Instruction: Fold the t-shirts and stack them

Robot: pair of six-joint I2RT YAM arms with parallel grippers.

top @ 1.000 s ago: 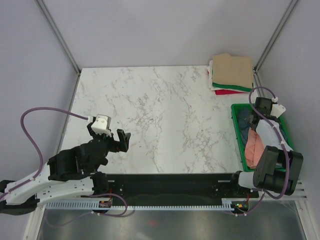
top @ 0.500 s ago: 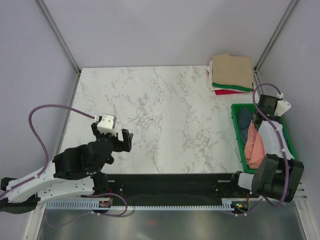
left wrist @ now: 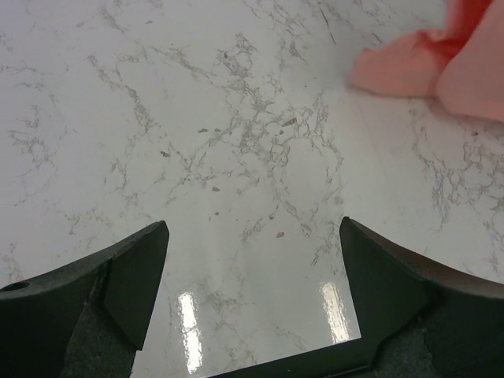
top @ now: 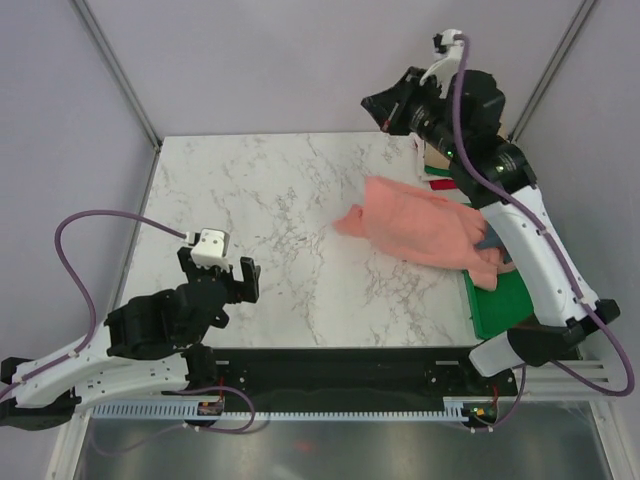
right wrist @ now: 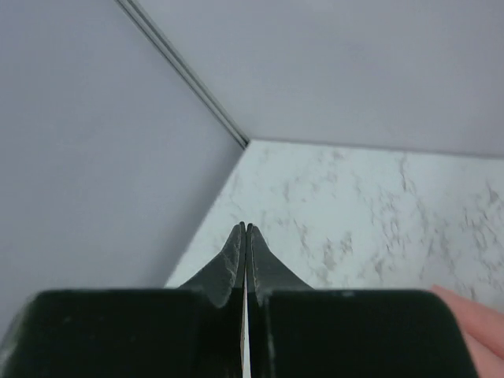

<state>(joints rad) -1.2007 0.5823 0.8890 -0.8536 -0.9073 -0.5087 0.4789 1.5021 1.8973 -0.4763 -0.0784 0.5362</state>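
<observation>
The salmon-pink t-shirt lies spread out, reaching from the green tray across to the middle right of the marble table. Its near corner shows in the left wrist view, and an edge shows in the right wrist view. My right gripper is raised high over the back of the table, shut, with no cloth visible between its fingertips. Well above the front left of the table, my left gripper is open and holds nothing. The arm mostly hides the folded stack at the back right.
The green tray sits at the table's right edge, partly covered by the pink cloth, with a bit of blue-grey cloth showing beside the arm. Grey walls enclose the table on three sides. Bare marble lies between my left gripper and the shirt.
My right arm has swung up out of the tray to the back of the table. The pink shirt came out of the tray and now spreads over the table's right side. The left arm barely moved.
</observation>
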